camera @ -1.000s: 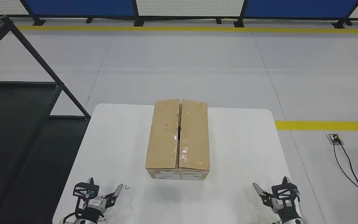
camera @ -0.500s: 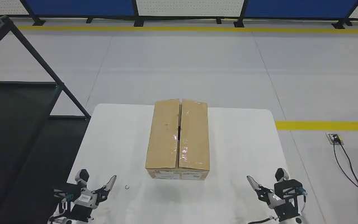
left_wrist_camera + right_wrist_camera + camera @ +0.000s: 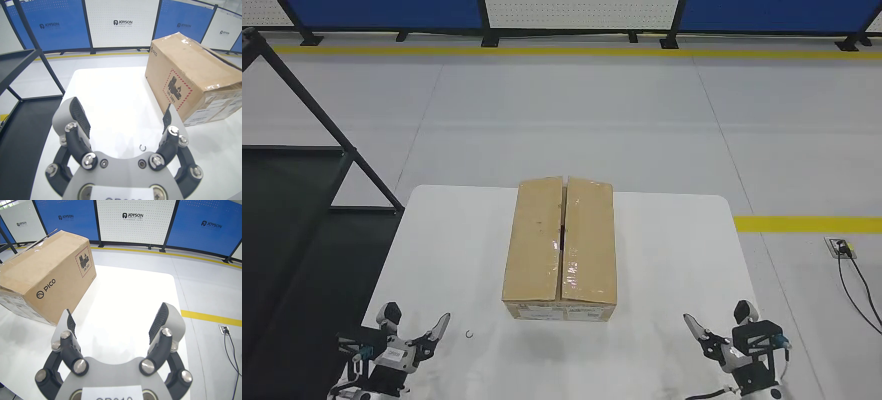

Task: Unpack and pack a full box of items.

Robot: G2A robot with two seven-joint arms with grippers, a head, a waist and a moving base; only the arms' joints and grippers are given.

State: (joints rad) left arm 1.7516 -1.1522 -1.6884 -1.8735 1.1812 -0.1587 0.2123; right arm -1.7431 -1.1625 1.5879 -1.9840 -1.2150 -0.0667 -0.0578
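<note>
**Top view.** Cardboard box (image 3: 562, 250): middle of the white table (image 3: 442, 250), both top flaps folded down and meeting at the centre seam. No contents lie out on the table. Left gripper (image 3: 417, 322) and right gripper (image 3: 714, 320): at the near edge, one on each side, well apart from the box.

**Left wrist view.** Left gripper (image 3: 122, 106): jaws spread wide, nothing between them. Small split metal ring (image 3: 143, 148) on the table near it (likely stray hardware, not cargo). Black rack (image 3: 19, 113) beside the table.

**Right wrist view.** Right gripper (image 3: 116, 311): jaws likewise spread and empty, with a box corner near.

**Progress, as judged.** Nothing unpacked yet. Opening the flaps, emptying and repacking all remain.
</note>
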